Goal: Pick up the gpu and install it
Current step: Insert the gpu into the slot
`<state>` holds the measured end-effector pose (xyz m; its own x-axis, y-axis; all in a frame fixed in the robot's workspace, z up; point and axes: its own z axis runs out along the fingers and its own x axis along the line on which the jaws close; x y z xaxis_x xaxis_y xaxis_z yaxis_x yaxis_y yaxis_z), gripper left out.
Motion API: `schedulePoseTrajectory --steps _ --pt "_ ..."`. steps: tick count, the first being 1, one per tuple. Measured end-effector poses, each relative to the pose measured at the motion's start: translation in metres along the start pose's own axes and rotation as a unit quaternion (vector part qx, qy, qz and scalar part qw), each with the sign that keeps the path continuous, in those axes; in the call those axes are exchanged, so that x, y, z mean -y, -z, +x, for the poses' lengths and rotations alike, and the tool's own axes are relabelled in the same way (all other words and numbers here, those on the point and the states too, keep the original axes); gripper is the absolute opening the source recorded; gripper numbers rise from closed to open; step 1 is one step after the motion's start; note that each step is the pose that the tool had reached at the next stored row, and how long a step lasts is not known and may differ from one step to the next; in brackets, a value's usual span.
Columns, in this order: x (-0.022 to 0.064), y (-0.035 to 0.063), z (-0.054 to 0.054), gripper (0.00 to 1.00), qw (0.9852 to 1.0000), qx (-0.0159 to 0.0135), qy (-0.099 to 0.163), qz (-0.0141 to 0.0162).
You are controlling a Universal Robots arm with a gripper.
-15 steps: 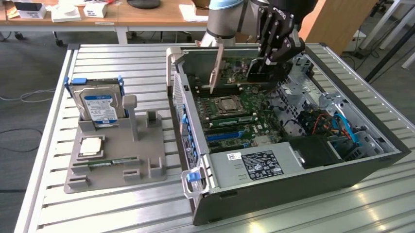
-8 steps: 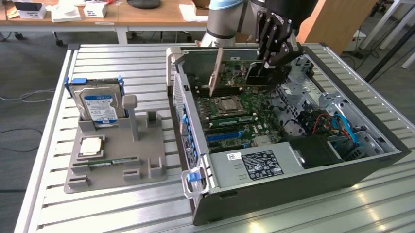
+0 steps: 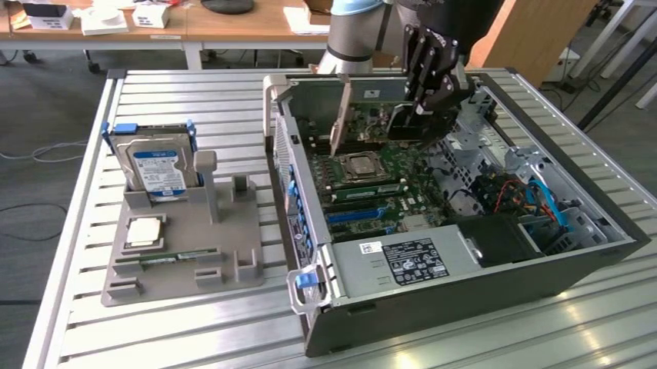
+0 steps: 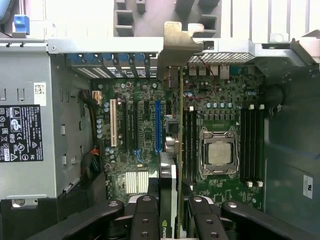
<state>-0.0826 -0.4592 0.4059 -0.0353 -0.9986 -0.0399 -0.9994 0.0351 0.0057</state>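
Gripping the gpu (image 4: pixel 170 175) upright on its edge, the gripper (image 4: pixel 167 200) hangs over the motherboard (image 4: pixel 220 200), the card's long axis parallel to the blue slot (image 4: pixel 158 125), its bracket (image 4: pixel 178 45) toward the exterior view's left.

The arm (image 3: pixel 347 42) was a smooth, pale silver-grey tube, rounded at its joint, with a light blue cap ring (image 3: pixel 359 6) above it. Beside it sat a bulky black wrist housing (image 3: pixel 457 15). The gripper (image 3: pixel 416 115) was matte black throughout, built of flat, bar-like links (image 3: pixel 429 54) with rounded ends, set in parallel pairs and studded with small bolts. From the wrist view, four such bars showed: two broad, slanting outer bars (image 4: pixel 85 225) and two narrower inner fingers (image 4: pixel 145 220). Each was dotted along its length with small round pale-grey screw heads (image 4: pixel 114 204) and darker pivot pins.
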Motion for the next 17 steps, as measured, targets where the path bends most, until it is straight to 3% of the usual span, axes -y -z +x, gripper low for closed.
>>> schedulePoseTrajectory --steps 17 --pt "0.0001 -0.0135 0.001 0.27 1.0 0.0 0.0 0.0"
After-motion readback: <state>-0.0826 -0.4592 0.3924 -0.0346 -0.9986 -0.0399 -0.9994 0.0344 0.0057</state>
